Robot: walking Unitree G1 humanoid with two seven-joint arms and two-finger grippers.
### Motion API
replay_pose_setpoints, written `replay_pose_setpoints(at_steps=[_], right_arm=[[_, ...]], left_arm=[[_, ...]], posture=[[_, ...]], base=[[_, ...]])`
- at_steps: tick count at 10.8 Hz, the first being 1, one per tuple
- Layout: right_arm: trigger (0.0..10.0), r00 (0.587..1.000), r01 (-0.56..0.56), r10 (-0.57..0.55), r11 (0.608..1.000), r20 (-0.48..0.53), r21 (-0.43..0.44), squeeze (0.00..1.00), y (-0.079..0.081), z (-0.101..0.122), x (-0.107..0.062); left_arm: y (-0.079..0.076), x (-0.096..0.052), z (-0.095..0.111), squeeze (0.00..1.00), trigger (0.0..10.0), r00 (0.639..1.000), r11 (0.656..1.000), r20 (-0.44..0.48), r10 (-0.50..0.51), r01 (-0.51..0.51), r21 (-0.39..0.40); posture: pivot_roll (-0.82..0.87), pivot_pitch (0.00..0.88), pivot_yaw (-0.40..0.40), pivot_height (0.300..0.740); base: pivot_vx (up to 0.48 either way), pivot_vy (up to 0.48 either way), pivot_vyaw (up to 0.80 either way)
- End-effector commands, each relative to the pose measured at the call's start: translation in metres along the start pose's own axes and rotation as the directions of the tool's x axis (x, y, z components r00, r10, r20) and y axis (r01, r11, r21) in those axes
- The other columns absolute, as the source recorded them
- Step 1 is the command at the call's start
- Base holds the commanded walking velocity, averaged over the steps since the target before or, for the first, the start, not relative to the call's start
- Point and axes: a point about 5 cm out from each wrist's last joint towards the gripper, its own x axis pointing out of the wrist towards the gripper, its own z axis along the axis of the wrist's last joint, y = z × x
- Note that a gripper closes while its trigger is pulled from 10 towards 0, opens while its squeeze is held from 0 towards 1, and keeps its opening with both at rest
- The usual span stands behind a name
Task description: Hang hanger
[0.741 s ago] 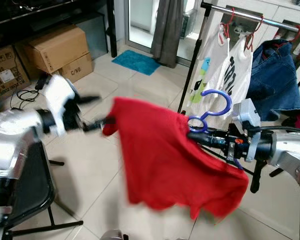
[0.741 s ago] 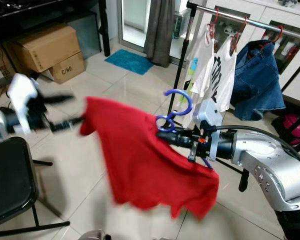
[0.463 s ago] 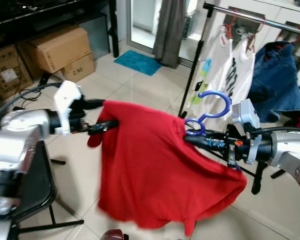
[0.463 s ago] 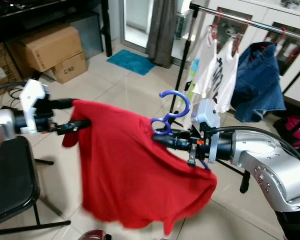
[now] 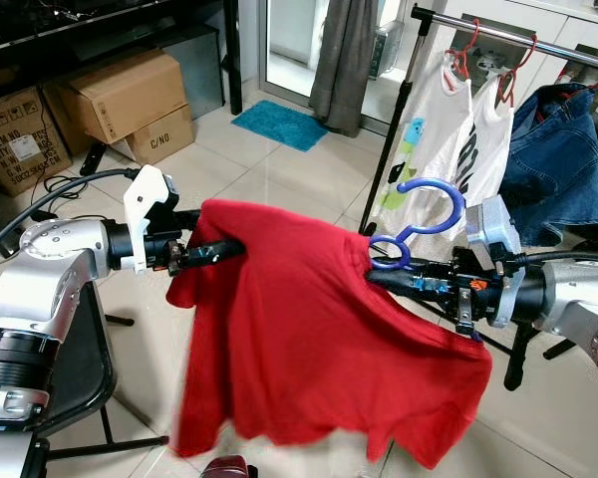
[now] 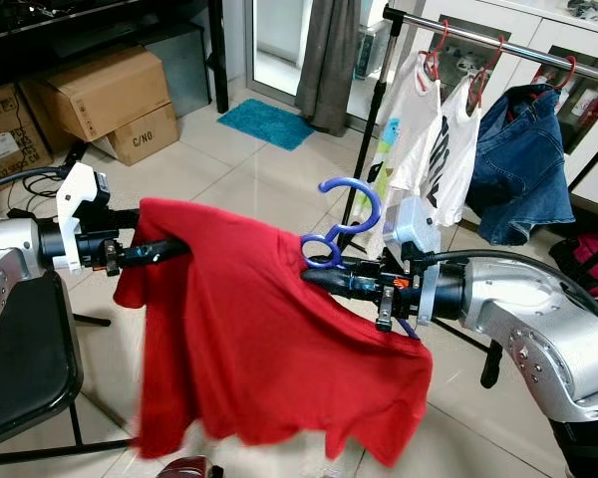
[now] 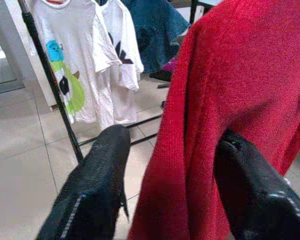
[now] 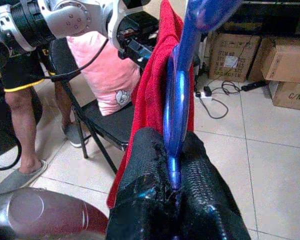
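A red shirt [image 5: 319, 349] hangs on a blue hanger [image 5: 429, 204] held out in front of me. My right gripper [image 5: 389, 279] is shut on the hanger's neck, just below the hook, and the right wrist view shows the blue hanger [image 8: 177, 90] clamped between the fingers [image 8: 145, 165]. My left gripper [image 5: 204, 234] is open at the shirt's left shoulder. Its lower finger is in front of the red cloth [image 7: 215, 100], which runs between the two fingers [image 7: 100, 180]. The clothes rail [image 5: 498, 35] stands behind to the right, above the hook.
Two white shirts [image 5: 448, 129] and a denim garment [image 5: 558, 159] hang on red hangers on the rail. A black chair [image 5: 75, 368] is at my left. Cardboard boxes [image 5: 120, 95] and a teal mat [image 5: 284, 124] lie further back. A person's leg [image 8: 20, 125] stands behind the chair.
My left gripper has stayed at the shirt's shoulder and steadied there. The shirt's hem has swung down and hangs straighter. The right gripper has kept its hold on the hanger.
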Motion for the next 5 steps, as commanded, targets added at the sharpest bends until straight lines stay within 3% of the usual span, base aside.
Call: replay_pose_setpoints(at_steps=[1,5], right_arm=[[10.0,1.000,-0.005,0.006,0.999,0.029,-0.039,0.00,-0.0002,0.0120,-0.0026],[10.0,1.000,-0.015,0.016,0.999,0.024,-0.029,0.00,0.0005,0.0118,-0.0039]], left_arm=[[-0.0015,0.0006,0.0034,0.00,0.0,1.000,1.000,0.005,-0.018,0.018,0.014],[-0.0028,0.0022,0.0025,0.00,0.0,1.000,1.000,0.018,-0.021,0.021,0.011]], posture=[[0.03,0.004,-0.046,0.740],[0.03,0.004,-0.052,0.740]], base=[[0.000,0.000,0.00],[0.000,0.000,0.00]])
